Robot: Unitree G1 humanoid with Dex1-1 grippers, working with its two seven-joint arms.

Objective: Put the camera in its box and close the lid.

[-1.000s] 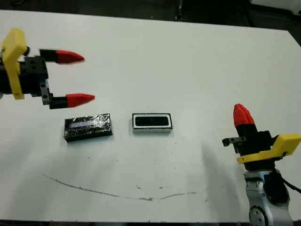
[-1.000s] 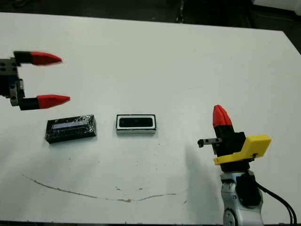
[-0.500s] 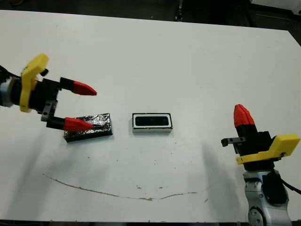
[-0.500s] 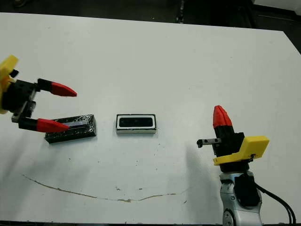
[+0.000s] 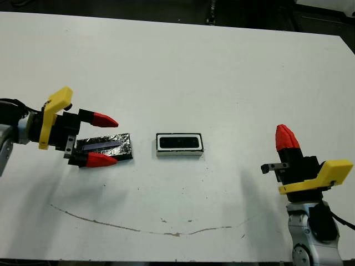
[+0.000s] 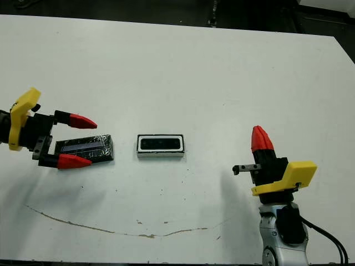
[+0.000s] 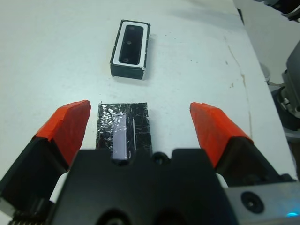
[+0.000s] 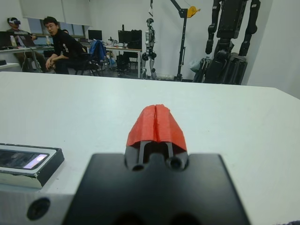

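The camera [image 5: 179, 143], a slim black bar, lies inside the white-lined box [image 5: 179, 154] at the table's middle. To the box's left the lid [image 5: 113, 145] lies flat, glossy black with a pale stripe. My left gripper [image 5: 116, 141] is open and low over the table, one red finger on each long side of the lid, touching neither; the left wrist view shows the lid [image 7: 124, 133] between the fingertips [image 7: 70, 122] and the box [image 7: 131, 70] beyond it. My right gripper [image 5: 284, 136] is shut, empty and pointing about level toward the table's far edge at the front right.
A thin dark scratch [image 5: 138, 227] runs along the table near the front edge. The right wrist view shows the box's side [image 8: 28, 171], seated people [image 8: 61, 44] and standing robots [image 8: 229, 42] beyond the table's far edge.
My left gripper has come down and toward the front from the far left, still open, and now straddles the lid's left end. The right arm, box and lid have not moved.
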